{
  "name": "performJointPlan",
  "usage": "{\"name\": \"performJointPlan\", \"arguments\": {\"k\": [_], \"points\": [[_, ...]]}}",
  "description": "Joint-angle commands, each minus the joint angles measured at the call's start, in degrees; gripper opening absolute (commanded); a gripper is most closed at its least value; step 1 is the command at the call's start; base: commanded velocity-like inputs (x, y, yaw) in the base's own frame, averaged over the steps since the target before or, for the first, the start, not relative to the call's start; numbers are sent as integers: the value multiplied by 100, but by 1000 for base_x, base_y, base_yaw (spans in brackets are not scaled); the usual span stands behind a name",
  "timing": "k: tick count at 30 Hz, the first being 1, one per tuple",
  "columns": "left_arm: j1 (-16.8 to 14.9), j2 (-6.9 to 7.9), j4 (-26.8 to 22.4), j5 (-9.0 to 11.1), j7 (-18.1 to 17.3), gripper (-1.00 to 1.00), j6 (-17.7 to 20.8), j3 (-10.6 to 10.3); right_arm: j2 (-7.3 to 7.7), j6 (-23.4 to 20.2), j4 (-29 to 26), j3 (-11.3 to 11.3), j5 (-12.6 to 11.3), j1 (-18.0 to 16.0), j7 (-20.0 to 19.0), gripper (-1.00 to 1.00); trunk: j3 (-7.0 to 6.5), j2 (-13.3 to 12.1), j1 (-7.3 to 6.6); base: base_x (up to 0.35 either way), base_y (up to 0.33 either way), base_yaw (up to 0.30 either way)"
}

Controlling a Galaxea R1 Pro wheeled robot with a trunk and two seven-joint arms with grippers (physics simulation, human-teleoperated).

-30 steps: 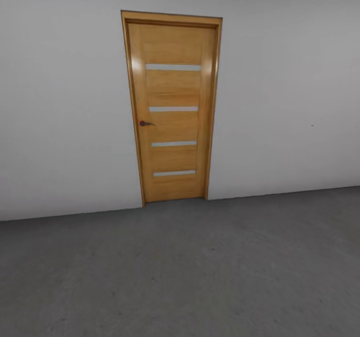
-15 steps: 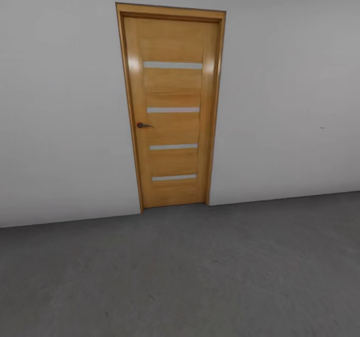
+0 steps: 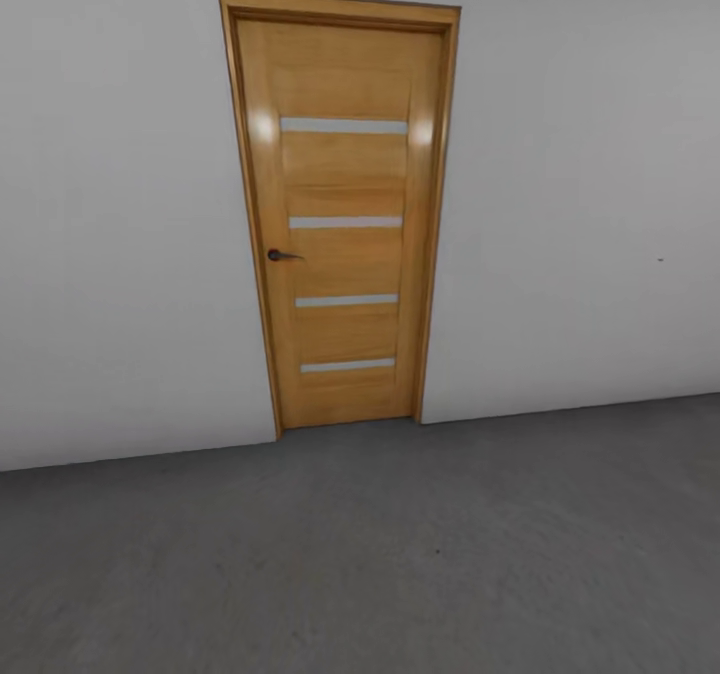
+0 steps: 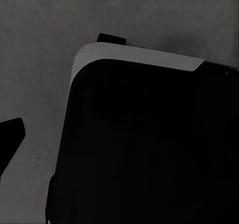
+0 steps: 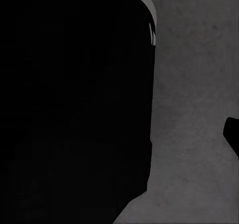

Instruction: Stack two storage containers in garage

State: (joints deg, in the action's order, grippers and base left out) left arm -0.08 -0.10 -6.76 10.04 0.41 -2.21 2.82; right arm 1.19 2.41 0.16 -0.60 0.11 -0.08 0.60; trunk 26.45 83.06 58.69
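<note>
The two storage containers are out of view, and so is the living room. I am in the garage, on its dark grey concrete floor [image 3: 400,554], facing a plain grey-white wall [image 3: 580,204]. One dark fingertip [image 4: 7,137] of my left gripper shows at the edge of the left wrist view, over the floor [image 4: 40,59]. A dark fingertip [image 5: 234,134] of my right gripper shows at the edge of the right wrist view, also over the floor [image 5: 194,134]. Nothing is seen held, and neither view shows whether the jaws are open or shut.
A shut wooden door [image 3: 340,214] with four pale horizontal strips and a dark handle [image 3: 280,255] stands in the wall ahead. My black base with its pale rim lies under both wrists [image 4: 149,149] [image 5: 74,104].
The whole head picture has shifted: the door looks larger and nearer and the wall's foot sits lower, so the camera has moved toward the door.
</note>
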Motion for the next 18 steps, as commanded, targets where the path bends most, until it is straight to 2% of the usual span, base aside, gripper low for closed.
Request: {"name": "performJointPlan", "arguments": {"k": [1, 18], "points": [[-1, -1, -1, 15, 2, 100, -13, 25, 1, 18, 2, -5, -1, -1, 5, 100, 4, 2, 3, 323, 0, 0], [-1, 1, -1, 15, 6, 100, -24, 25, -13, 23, 2, 7, -6, -1, 1, 100, 4, 2, 3, 323, 0, 0]]}}
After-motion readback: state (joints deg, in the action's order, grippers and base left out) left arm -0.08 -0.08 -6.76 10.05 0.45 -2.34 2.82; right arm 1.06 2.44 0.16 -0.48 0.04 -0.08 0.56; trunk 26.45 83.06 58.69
